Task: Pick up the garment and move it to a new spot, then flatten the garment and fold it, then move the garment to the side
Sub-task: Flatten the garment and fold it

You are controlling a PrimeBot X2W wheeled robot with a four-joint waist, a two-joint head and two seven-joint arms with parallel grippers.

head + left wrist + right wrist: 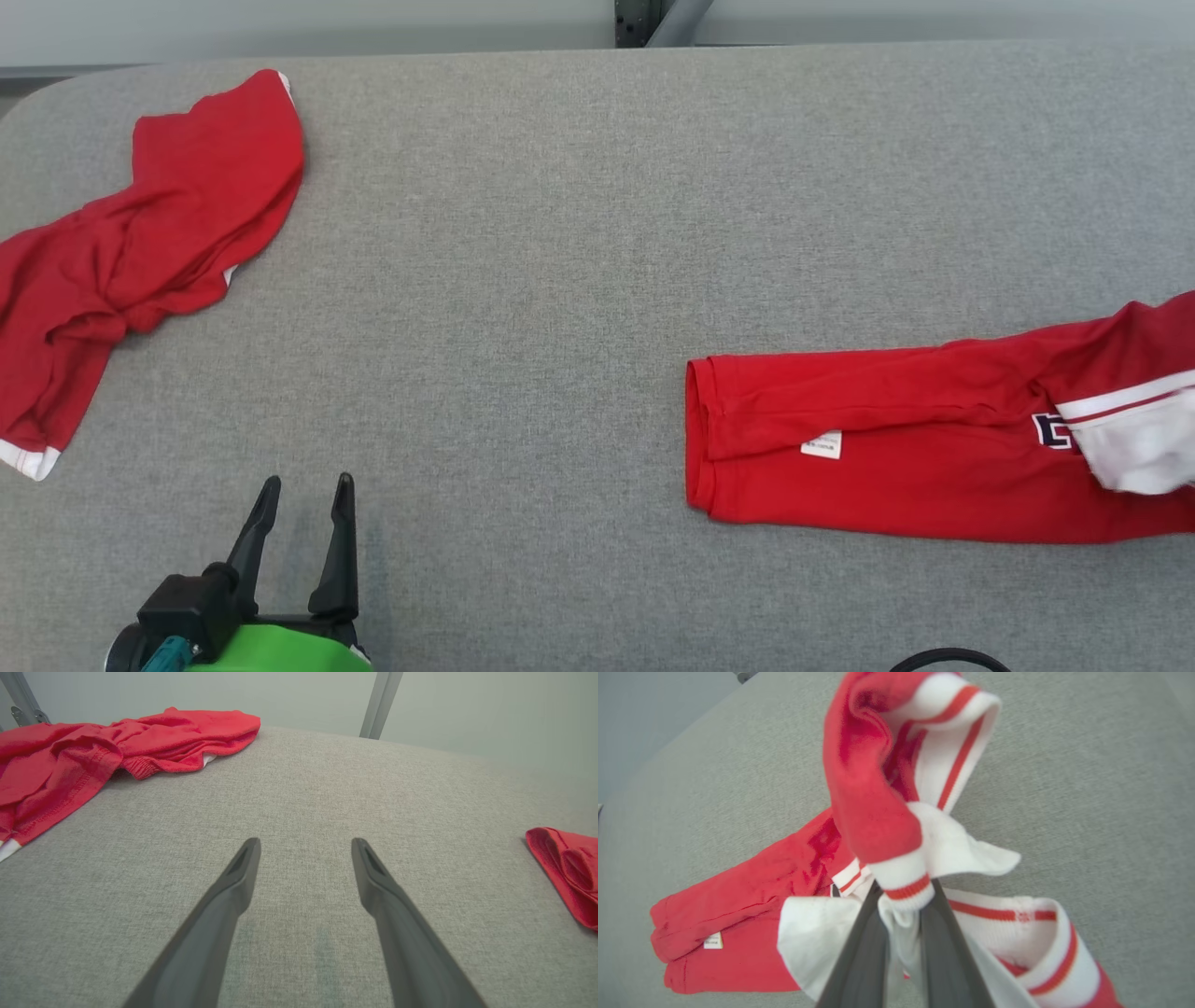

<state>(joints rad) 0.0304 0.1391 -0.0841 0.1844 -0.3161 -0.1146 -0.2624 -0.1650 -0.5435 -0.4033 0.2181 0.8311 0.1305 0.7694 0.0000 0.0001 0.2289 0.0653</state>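
Observation:
A red garment [887,448] with white, red-striped trim lies stretched along the right side of the grey table [560,233], and its folded end with a small white tag points toward the middle. In the right wrist view my right gripper [905,900] is shut on the garment's [752,896] white striped cuff, and a red-and-white part is lifted above the fingers. My left gripper [308,485] rests open and empty at the near left, above bare cloth surface [306,842]. The garment's end [570,877] shows at the right edge of the left wrist view.
A second red garment [140,252] [117,746] lies crumpled at the far left of the table, ahead and left of the left gripper. A metal post [653,19] stands behind the far edge. A black cable [948,658] curves at the near right.

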